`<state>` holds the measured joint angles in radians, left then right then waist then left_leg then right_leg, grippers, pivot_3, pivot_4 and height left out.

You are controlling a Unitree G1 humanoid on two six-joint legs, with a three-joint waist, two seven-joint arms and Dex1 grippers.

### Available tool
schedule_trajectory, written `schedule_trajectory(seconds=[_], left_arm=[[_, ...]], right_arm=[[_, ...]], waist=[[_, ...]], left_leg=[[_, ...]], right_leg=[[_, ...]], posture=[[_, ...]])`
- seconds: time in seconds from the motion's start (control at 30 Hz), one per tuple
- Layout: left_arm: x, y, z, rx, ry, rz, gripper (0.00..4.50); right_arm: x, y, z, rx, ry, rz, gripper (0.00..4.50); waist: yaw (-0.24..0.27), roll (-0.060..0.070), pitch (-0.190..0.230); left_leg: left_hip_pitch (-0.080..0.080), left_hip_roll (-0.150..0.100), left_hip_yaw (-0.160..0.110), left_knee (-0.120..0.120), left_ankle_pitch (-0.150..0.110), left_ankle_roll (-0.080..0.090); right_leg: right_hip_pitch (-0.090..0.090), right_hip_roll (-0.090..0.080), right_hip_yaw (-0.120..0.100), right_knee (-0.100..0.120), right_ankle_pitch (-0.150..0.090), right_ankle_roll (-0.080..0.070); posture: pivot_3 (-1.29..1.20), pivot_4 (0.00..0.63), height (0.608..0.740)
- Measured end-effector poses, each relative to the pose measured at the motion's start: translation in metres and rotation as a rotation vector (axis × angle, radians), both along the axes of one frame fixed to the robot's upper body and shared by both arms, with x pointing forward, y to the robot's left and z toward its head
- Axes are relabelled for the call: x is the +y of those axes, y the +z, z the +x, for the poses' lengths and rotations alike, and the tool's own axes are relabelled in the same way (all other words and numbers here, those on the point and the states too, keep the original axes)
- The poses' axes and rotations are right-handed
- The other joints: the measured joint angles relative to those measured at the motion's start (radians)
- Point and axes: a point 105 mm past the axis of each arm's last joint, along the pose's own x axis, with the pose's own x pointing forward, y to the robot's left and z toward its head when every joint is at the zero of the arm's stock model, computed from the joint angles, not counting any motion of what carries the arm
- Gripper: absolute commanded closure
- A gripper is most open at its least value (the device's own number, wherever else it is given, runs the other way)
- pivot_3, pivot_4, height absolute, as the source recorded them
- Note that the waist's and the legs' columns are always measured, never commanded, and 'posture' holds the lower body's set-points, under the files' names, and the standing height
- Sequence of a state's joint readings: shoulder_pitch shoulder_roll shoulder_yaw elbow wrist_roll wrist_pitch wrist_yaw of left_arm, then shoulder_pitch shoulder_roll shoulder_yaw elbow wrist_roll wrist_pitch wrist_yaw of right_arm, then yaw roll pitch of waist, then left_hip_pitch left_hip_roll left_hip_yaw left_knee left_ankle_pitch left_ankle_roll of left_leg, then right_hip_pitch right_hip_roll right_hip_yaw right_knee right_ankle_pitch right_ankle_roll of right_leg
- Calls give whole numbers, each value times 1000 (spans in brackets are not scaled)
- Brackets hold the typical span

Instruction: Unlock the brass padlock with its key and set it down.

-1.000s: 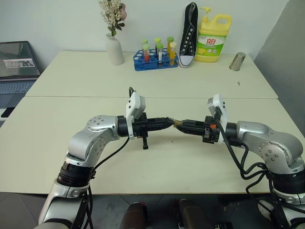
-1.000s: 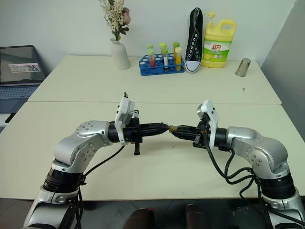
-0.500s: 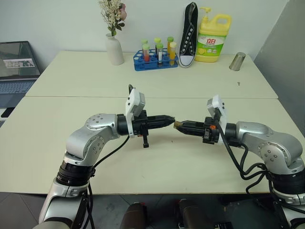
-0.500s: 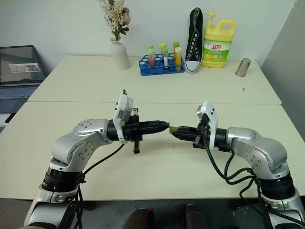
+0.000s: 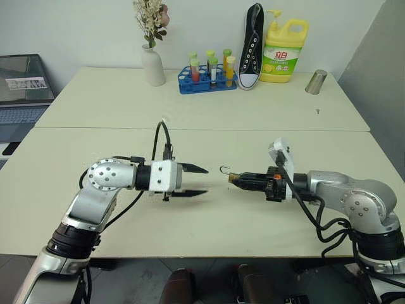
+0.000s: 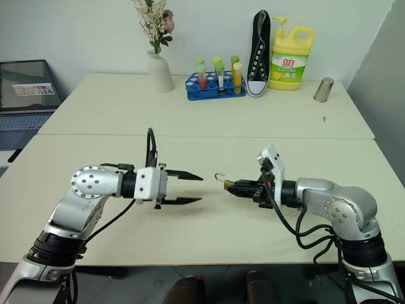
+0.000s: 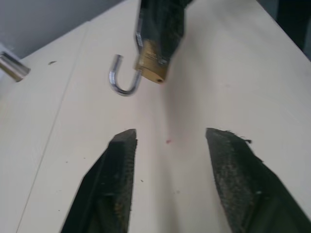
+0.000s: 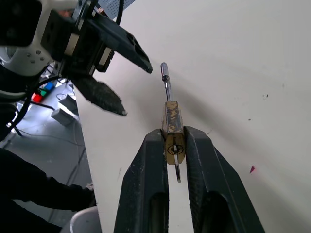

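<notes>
My right gripper [image 5: 235, 180] is shut on the brass padlock [image 8: 172, 127], holding it a little above the table [image 5: 209, 221] with its body between the fingertips. Its silvery shackle [image 7: 121, 81] is open and hooks out toward my left gripper. A thin silvery strip [image 8: 178, 173], which I take for the key, pokes from the padlock's rear end between the right fingers. My left gripper [image 5: 200, 180] is open and empty, a short gap left of the shackle, pointing at it, one finger above the other.
Along the far edge of the table stand a vase of flowers [image 5: 151, 63], a blue test-tube rack [image 5: 207, 77], a black shoe [image 5: 252, 45], a yellow detergent bottle [image 5: 283, 50] and a metal cup [image 5: 315, 81]. A laptop [image 5: 22, 88] sits at the far left.
My left gripper has opened, rolled, and drawn back left and down from the padlock. The shackle now stands open and free. The right gripper has sunk slightly with the padlock.
</notes>
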<state>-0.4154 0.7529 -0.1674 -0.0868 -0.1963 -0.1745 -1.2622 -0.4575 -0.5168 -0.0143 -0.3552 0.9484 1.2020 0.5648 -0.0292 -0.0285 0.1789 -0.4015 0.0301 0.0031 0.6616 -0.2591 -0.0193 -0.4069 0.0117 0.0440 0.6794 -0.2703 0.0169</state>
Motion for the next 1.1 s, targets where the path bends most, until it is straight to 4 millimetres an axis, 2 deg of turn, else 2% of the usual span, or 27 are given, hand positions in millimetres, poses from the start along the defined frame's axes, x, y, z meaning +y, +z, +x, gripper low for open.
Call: schedule_trajectory(seconds=[0.13,0.33,0.53,0.73,0.83,0.97,1.1], left_arm=[[4,-8,-3,-7,-17,31,31],[3,-8,-4,-50,-33,51,0],[5,-15,-7,-77,-35,83,0],[6,-18,-7,-76,-28,83,0],[4,-22,-10,-63,-37,88,0],[4,-25,-10,-43,-32,88,0],[2,-28,-10,98,33,26,0]], right_arm=[[2,-16,1,124,-38,-15,4364],[6,-28,-2,210,-39,-32,4364],[7,-59,3,389,-100,-64,4364],[9,-67,13,429,-142,-90,4364],[7,-71,16,438,-159,-103,3354],[5,-65,18,414,-148,-107,1853],[-8,-57,19,314,-158,-170,439]], waist=[[-1,0,0],[-1,0,0],[-2,0,0],[-3,0,0],[-3,0,0],[-3,0,0],[0,0,0]], left_leg=[[-1,0,0,0,0,0],[0,0,0,0,0,0],[0,1,0,0,0,0],[0,1,0,0,0,0],[0,1,0,0,0,0],[0,0,0,0,0,0],[0,0,-1,0,0,0]], right_leg=[[0,0,0,0,0,0],[0,0,0,0,0,1],[0,0,0,0,0,1],[0,0,0,0,0,1],[-1,0,0,0,0,1],[0,0,-1,0,0,1],[0,0,-1,0,-1,1]], posture=[[0,150,740],[0,150,740],[0,150,740],[0,150,740],[0,150,740],[0,150,740],[0,150,740]])
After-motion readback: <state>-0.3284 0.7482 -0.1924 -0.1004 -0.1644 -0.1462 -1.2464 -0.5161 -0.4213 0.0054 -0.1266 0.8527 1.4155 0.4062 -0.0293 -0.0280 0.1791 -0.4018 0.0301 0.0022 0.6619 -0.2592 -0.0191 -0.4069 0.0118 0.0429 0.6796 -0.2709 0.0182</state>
